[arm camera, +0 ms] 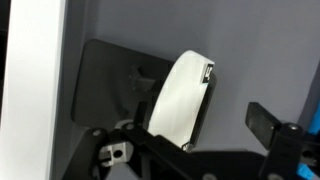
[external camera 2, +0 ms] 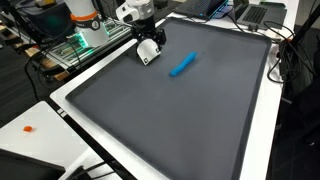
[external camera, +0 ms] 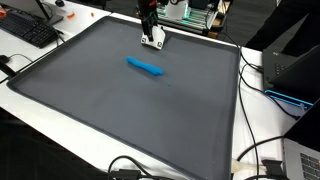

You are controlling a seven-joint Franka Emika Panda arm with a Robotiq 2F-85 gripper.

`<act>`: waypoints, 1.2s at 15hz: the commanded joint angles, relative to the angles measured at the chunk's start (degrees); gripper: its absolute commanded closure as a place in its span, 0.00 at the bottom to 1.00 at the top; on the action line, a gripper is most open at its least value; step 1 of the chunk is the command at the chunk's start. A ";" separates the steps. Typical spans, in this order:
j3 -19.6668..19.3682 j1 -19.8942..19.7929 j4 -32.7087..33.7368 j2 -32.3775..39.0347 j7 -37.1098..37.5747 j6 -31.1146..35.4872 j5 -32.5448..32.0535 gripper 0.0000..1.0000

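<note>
My gripper (external camera: 150, 36) hangs low over the far edge of a large grey mat (external camera: 120, 110), which also shows from the opposite side (external camera 2: 190, 120). A white, slightly curved, flat object (external camera: 154, 43) is at its fingertips in both exterior views (external camera 2: 148, 56). In the wrist view the white object (arm camera: 180, 100) stands tilted between the jaws (arm camera: 228, 125). The dark finger on the right stays clear of it, and the opposite finger shows at its left. The jaws look open. A blue marker-like stick (external camera: 146, 67) (external camera 2: 181, 65) lies on the mat a short way from the gripper.
The mat lies on a white table (external camera 2: 40, 115). A keyboard (external camera: 28, 30) sits off one corner, a laptop (external camera: 296, 65) and cables (external camera: 262, 150) along one side. Electronics with green light (external camera 2: 75, 45) stand behind the arm's base.
</note>
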 commanded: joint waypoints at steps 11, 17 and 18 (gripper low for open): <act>-1.06 1.95 1.37 4.02 4.11 4.20 2.13 0.55; -1.06 2.03 1.83 4.52 4.80 4.65 3.40 1.00; -1.11 2.02 1.94 4.45 5.09 4.54 3.51 1.00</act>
